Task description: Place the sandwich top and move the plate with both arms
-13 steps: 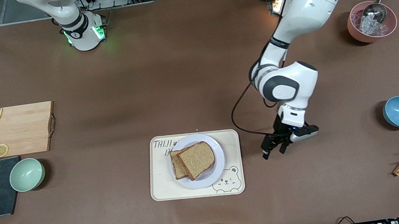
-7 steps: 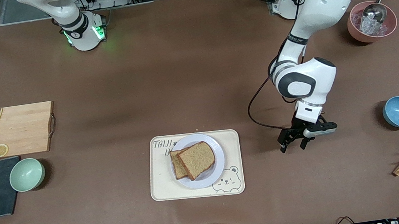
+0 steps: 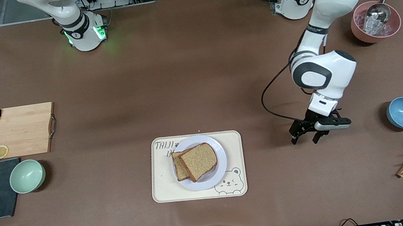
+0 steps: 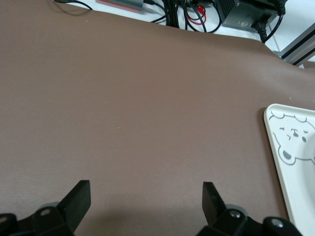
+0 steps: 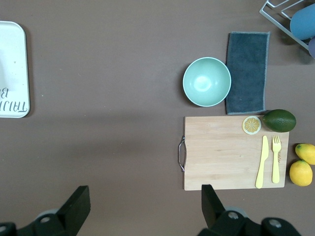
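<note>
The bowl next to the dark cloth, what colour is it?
Pale mint green. The bowl beside the dark cloth shows best in the right wrist view.

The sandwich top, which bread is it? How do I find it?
Find the cream bear-printed tray in the middle of the table. A round pale plate sits on it with two brown slices. The sandwich top is the upper slice, overlapping the other.

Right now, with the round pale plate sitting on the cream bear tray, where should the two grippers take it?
Take the round pale lavender-white plate by its rim, one gripper at each arm's end. The brown bread slices cover the middle, and the rim shows free only at the left arm's end. It lies flat on the cream bear-printed tray, so probably come in low from the side. The left gripper and right gripper are both open.
</note>
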Tool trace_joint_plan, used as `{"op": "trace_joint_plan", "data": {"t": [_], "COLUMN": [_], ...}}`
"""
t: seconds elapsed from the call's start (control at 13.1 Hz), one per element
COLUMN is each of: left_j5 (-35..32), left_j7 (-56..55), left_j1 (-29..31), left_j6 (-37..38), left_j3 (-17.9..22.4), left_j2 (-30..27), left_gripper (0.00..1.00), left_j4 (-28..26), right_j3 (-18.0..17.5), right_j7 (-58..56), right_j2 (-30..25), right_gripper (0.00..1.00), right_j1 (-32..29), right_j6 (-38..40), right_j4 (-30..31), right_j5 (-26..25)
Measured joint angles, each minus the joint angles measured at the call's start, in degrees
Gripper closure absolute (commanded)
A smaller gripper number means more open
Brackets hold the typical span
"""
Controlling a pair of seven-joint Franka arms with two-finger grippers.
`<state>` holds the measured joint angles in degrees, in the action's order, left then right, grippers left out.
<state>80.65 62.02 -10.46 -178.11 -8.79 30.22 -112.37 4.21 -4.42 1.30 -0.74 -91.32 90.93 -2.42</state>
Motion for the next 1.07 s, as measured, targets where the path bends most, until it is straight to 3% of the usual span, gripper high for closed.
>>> {"op": "trace_joint_plan", "data": {"t": [0.31, 0.69, 1.07], "left_j5": [-11.58, -24.63, -41.82], "left_j7": [-8.19, -17.58, -27.18], "left_j1": [-0.04, -0.14, -0.23], "left_j6": [7.34, 13.84, 26.68], "left_j3": [4.92, 8.32, 14.65], "left_j2": [-3.83, -6.94, -11.09], "left_gripper": [0.0, 0.0, 0.0], "left_j4": [-3.63, -5.43, -5.46], "right_j3": [0.01, 0.01, 0.02], "right_j7": [0.05, 0.12, 0.25], "right_j2": [0.05, 0.06, 0.06], "right_gripper": [0.0, 0.0, 0.0], "right_j1": [-0.01, -0.02, -0.03], "right_j6": [0.0, 0.2, 0.42], "right_j4": [0.0, 0.0, 0.0], "right_j5": [0.0, 0.0, 0.0]}}
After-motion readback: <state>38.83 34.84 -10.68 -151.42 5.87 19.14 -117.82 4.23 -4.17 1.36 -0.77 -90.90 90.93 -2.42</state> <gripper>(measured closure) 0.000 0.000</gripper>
